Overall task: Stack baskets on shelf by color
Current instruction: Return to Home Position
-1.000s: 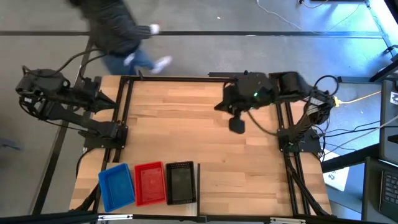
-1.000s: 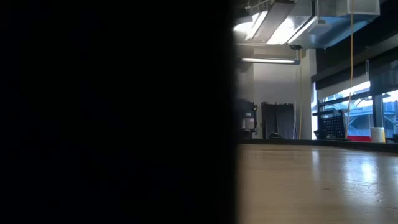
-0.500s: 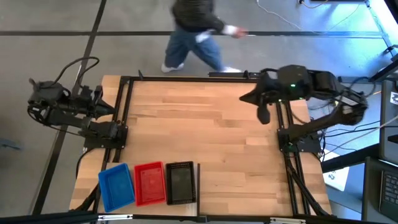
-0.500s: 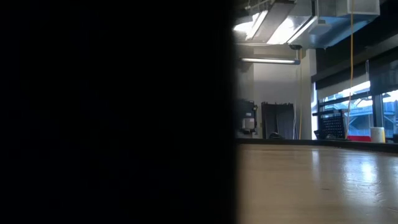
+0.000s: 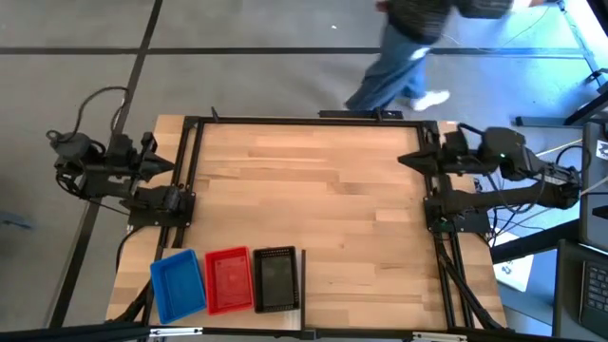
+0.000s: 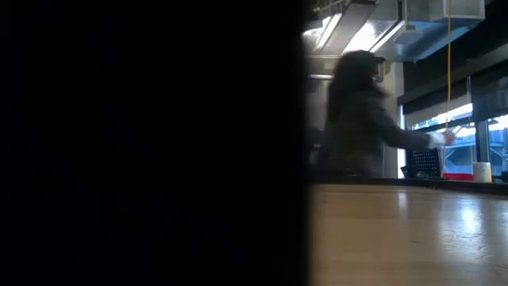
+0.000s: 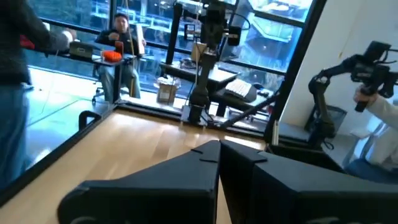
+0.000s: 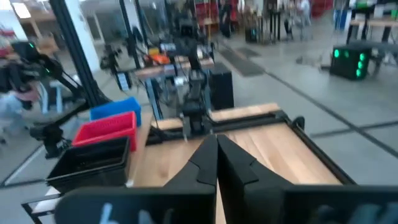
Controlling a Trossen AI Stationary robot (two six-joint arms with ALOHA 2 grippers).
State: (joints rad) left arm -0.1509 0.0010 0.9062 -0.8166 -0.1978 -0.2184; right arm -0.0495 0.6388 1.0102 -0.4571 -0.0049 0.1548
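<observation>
Three piles, blue baskets (image 5: pixel 179 283), red baskets (image 5: pixel 228 280), black baskets (image 5: pixel 275 278), apparently finished; right gripper (image 8: pixel 216 139) drawn back off mid-table, left gripper (image 7: pixel 219 144) home, both clenched.

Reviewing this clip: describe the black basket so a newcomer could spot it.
In the high view, find the wooden tabletop and follow its bottom edge toward the picture's left corner, where three baskets stand in a row. The black basket is the end one nearest the table's middle, beside the red basket; the blue basket is at the far end.
</observation>
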